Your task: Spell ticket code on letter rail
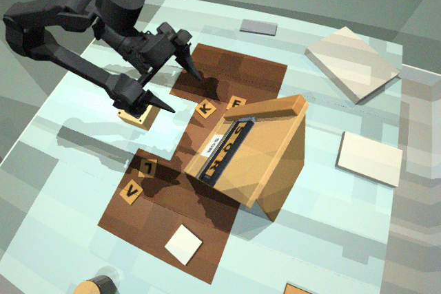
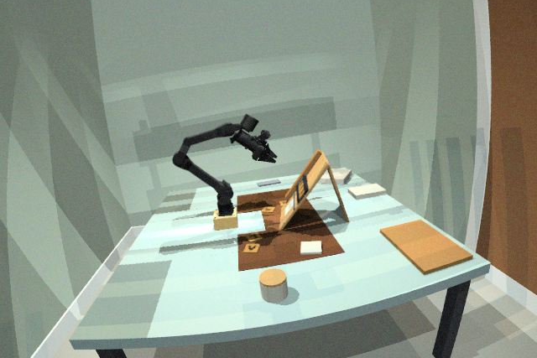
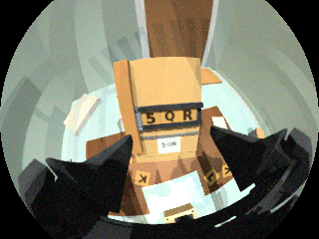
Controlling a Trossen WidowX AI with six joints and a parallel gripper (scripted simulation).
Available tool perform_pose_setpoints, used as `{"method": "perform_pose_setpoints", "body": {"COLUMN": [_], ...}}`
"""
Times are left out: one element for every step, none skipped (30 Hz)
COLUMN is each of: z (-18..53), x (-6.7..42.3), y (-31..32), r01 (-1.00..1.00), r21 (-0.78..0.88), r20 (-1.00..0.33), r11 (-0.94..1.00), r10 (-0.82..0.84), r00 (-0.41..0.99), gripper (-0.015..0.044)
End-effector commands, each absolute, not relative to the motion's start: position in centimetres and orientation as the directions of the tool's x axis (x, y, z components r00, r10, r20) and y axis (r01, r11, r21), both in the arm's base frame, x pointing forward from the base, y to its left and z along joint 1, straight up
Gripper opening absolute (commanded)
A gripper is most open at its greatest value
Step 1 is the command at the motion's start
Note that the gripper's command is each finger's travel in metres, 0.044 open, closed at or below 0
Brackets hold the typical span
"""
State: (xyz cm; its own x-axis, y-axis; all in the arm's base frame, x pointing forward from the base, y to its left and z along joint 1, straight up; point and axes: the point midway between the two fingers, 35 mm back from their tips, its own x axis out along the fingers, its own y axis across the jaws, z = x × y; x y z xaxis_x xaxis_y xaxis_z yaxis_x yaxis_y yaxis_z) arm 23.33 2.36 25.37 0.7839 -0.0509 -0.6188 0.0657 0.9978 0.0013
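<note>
Three tiles sit in the letter rail (image 1: 227, 151) and read 5, Q, R in the wrist view; the ticket (image 1: 212, 145) just beside the rail is too small for us to read with confidence. We see the rail as a dark slot mounted on the sloped face of the board (image 1: 261, 148), long axis running along that face, from lower-left to upper-right in the top view, parallel to the board's bottom edge. Board leans back as an easel on the brown mat (image 1: 167, 205); its face points toward the arm base (image 1: 137, 117). Gripper (image 1: 187, 93) is spread close to full width and holds nothing, up in the air well apart from the board, fingertips pointing toward it and down. Four loose tiles lie flat on the mat: K (image 1: 205, 108) and E (image 1: 236, 101) near the rail's upper end, E partly hidden behind the board's top bar; L (image 1: 147, 167) and V (image 1: 130, 191) near the lower end, in shadow. Also on the worktop (image 1: 320, 226): white square pad (image 1: 182, 244) on the mat, cylinder (image 2: 273, 284) near the front edge, pale slabs and an orange panel (image 2: 424, 245) off to the side.
</note>
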Motion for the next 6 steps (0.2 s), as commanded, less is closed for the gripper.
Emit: {"method": "perform_pose_setpoints", "body": {"z": [25.32,25.32,25.32,25.32,25.32,25.32], "x": [23.29,23.29,23.29,23.29,23.29,23.29], "y": [2.35,2.35,2.35,2.35,2.35,2.35], "r01": [0.070,0.070,0.070,0.070,0.070,0.070], "r21": [0.004,0.004,0.004,0.004,0.004,0.004], "r20": [-0.617,-0.617,-0.617,-0.617,-0.617,-0.617], "r11": [0.998,0.998,0.998,0.998,0.998,0.998], "r10": [-0.053,-0.053,-0.053,-0.053,-0.053,-0.053], "r00": [0.785,0.785,0.785,0.785,0.785,0.785], "gripper": [0.0440,0.0440,0.0440,0.0440,0.0440,0.0440]}}
